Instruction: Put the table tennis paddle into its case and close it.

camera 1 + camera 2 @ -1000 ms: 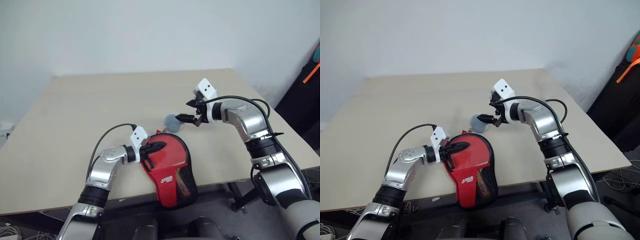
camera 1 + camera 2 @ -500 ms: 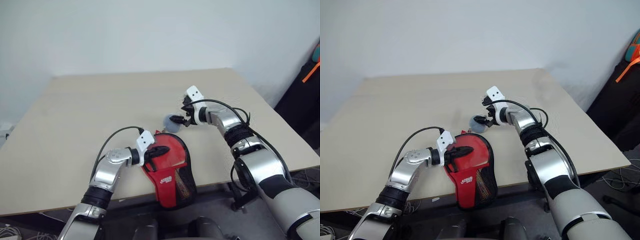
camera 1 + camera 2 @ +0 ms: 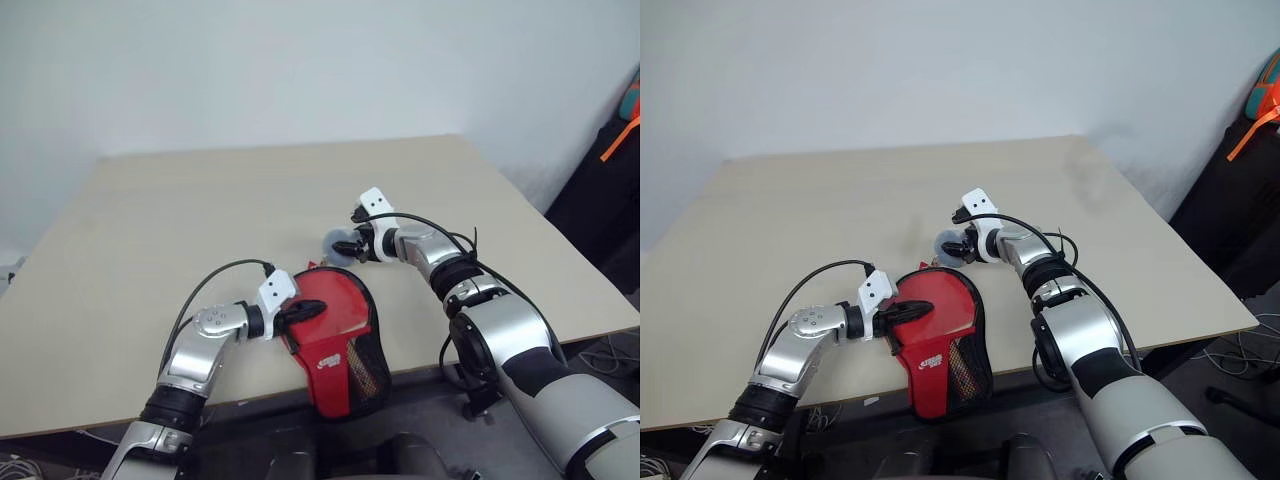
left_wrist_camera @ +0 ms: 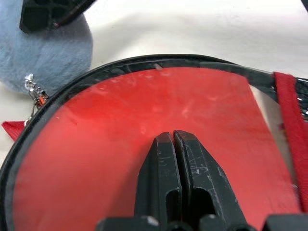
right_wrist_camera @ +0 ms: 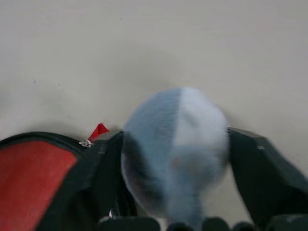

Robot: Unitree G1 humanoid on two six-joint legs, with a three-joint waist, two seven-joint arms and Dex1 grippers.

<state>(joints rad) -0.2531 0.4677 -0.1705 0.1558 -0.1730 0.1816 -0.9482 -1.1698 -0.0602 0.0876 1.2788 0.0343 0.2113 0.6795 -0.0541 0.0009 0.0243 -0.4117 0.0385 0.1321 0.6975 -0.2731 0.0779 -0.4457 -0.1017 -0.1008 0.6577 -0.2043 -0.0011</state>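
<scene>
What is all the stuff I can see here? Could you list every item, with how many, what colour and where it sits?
Soft paddle-shaped fabric case: one, red front with black mesh lower part and black zip edging, at the near edge of the table, its lower end hanging past the edge.
Fluffy bluish-grey pompom: one, on the table just beyond the case's round top, joined to a small metal chain at the zip.
Beige table: one, fills the middle of the scene.
Dark gear with an orange strap: one, at the far right by the wall.
Left gripper: one, black fingers, shut, lying on the red case front.
Right gripper: one, black fingers either side of the pompom.
</scene>
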